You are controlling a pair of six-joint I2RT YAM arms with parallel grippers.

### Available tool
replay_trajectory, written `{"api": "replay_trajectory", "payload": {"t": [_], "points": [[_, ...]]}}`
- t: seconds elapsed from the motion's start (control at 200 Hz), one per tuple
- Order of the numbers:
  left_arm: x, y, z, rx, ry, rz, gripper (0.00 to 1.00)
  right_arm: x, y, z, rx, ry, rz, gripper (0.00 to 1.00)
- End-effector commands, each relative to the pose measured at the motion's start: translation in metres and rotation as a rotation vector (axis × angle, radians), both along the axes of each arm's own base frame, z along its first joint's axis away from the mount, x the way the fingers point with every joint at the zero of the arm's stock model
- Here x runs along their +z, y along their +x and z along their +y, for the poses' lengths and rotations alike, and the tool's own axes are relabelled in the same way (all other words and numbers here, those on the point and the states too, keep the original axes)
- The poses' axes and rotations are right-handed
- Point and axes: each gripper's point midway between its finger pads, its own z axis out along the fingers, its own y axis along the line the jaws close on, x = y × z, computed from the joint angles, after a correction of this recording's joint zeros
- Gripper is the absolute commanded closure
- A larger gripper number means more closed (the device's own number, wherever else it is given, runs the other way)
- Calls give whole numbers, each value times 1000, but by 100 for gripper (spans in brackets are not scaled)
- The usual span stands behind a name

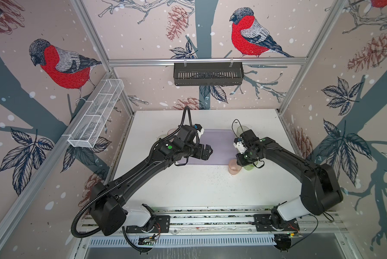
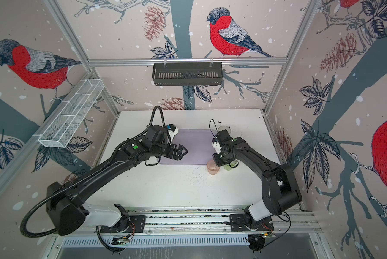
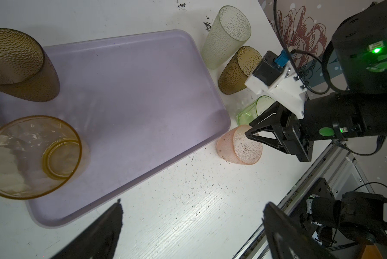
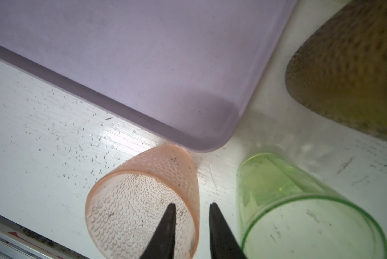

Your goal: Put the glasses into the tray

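Note:
The lilac tray (image 1: pixel 219 143) (image 4: pixel 143 56) lies mid-table. Off its near right corner a dimpled pink glass (image 4: pixel 143 201) (image 1: pixel 234 169) stands upright, with a bright green glass (image 4: pixel 300 213) (image 3: pixel 253 109) beside it. My right gripper (image 4: pixel 192 205) (image 3: pixel 249 129) points down over the pink glass, one finger inside it and one outside, with a narrow gap still showing on both sides of the wall. A brown glass (image 3: pixel 239 69) and a tall pale green glass (image 3: pixel 226 35) stand along the tray's right side. My left gripper (image 3: pixel 192 224) (image 2: pixel 183 152) hangs wide open and empty over the tray's near left part.
An amber glass (image 3: pixel 33 157) and a brown dimpled glass (image 3: pixel 19 65) stand at the tray's left end; whether in it or beside it I cannot tell. A black slotted basket (image 1: pixel 208 76) and a white mesh basket (image 1: pixel 96 114) hang on the walls. Dark crumbs speckle the table (image 3: pixel 188 190).

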Motion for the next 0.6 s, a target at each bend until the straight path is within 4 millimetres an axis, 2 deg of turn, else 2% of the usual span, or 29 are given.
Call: {"api": "replay_trajectory", "payload": {"t": [0.0,0.595], "points": [[8,3,-2,7,-28,-27,3,-1,0,2,12,5,-4,73],[12,3,2,19,-32,-49,3,-5,-1,0,3,-8,1,81]]}}
